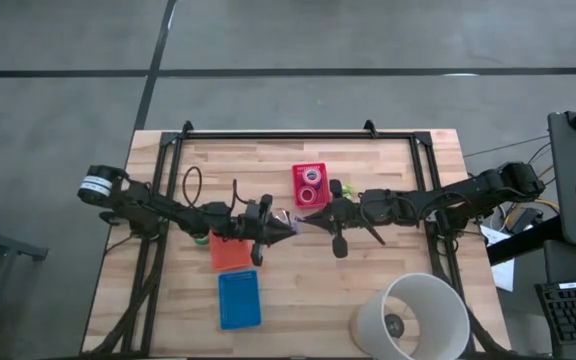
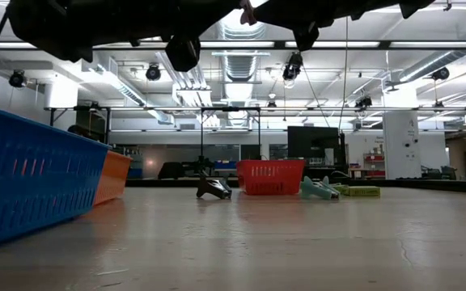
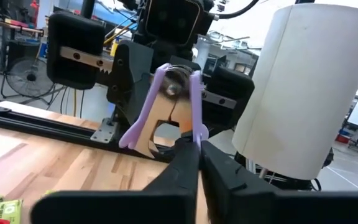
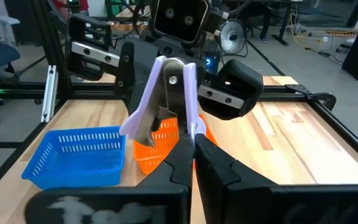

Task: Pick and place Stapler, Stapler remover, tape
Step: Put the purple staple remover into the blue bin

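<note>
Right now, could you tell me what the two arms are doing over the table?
Both arms meet mid-table, each end effector shut on the same purple staple remover: the left end effector and right end effector grip it from opposite sides, raised above the wood. It looks like a handover. The orange basket and blue basket sit nearby.

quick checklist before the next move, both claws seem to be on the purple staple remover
1. Left claw shut on the staple remover: ok.
2. Right claw shut on the same remover: ok.
3. Remover held in the air between both arms, off the table: ok.
4. Orange basket below the left arm: ok.
5. Which basket the remover belongs in: cannot tell.
6. White cylinder away from both arms: ok.
</note>
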`<state>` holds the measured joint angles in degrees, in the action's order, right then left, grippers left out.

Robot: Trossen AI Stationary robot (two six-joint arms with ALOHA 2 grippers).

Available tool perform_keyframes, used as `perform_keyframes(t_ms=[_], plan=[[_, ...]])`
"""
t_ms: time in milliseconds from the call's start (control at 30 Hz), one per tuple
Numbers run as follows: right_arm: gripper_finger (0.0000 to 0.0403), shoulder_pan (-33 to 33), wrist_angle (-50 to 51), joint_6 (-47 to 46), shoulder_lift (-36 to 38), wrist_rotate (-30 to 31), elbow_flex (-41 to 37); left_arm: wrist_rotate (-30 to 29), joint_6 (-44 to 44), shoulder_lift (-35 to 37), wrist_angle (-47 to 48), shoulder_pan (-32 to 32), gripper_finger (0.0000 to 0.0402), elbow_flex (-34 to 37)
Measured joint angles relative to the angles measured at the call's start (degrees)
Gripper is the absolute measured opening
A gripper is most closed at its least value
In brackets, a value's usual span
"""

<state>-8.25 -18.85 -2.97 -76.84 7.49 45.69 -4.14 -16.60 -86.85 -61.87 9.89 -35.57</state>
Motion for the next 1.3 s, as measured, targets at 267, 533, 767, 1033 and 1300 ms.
perform_keyframes(t_ms=[267,533,767,1033,1300], plan=[[0.0009,0.0,0.5,-1.9,0.0,-0.1,0.0,1.0,-0.3,0.0,0.6,0.0,0.0006,0.2],[0.0044,0.0,1.6,-3.1,0.0,-0.9,0.0,4.3,-1.6,1.6,4.3,0.0,0.0004,0.2],[0.0122,0.0,3.2,-3.2,0.0,-0.2,0.0,6.0,-2.2,5.0,12.9,0.1,0.0003,0.2],[0.0161,0.2,4.1,-2.1,0.6,0.3,0.0,7.7,-4.8,13.4,33.7,6.8,0.0003,0.3],[0.0158,0.5,5.2,-1.9,0.6,0.2,0.0,6.6,-22.1,22.5,62.0,19.4,0.0003,0.3]])
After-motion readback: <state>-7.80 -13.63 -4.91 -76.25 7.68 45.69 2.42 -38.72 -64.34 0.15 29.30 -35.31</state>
